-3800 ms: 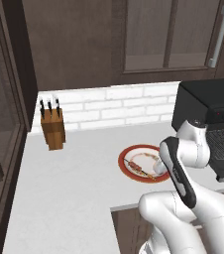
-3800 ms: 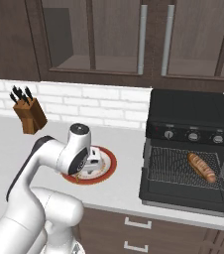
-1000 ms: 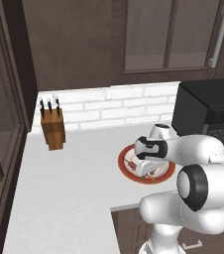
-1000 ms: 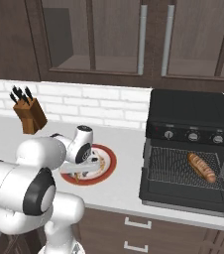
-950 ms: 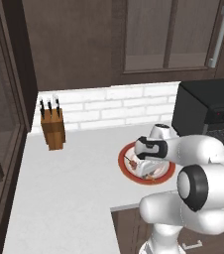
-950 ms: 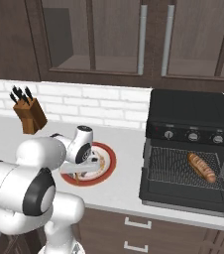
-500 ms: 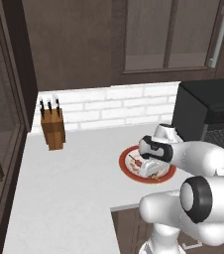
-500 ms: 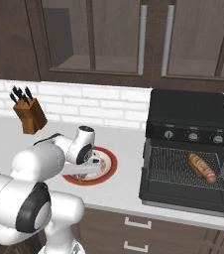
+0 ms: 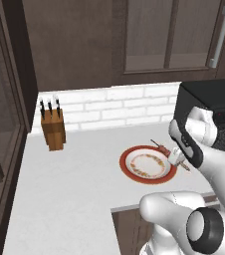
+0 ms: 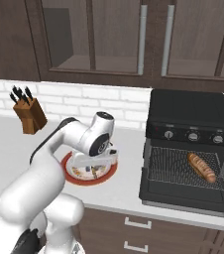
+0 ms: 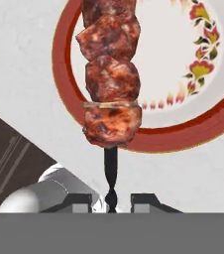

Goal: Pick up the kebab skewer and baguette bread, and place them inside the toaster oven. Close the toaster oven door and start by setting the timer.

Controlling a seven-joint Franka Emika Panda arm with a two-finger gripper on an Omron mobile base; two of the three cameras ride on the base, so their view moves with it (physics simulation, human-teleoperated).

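My gripper (image 11: 110,201) is shut on the bare end of the kebab skewer (image 11: 111,74), whose brown chunks run away from the fingers over the plate's red rim (image 11: 148,139). In the left base view the gripper (image 9: 177,158) holds the skewer (image 9: 160,146) slanted just above the plate's right edge. The baguette bread (image 10: 201,167) lies on the wire rack inside the black toaster oven (image 10: 188,115). The toaster oven door (image 10: 183,200) hangs open and flat. Three dials sit on the control strip (image 10: 193,135); which is the timer I cannot tell.
A red-rimmed plate (image 9: 129,172) sits on the white counter between the arm and the oven. A wooden knife block (image 9: 53,128) stands at the back left by the brick wall. Dark cabinets hang overhead.
The jaws have shut on the skewer's stick. The hand has moved a little right, towards the oven, carrying the skewer off the plate's middle.
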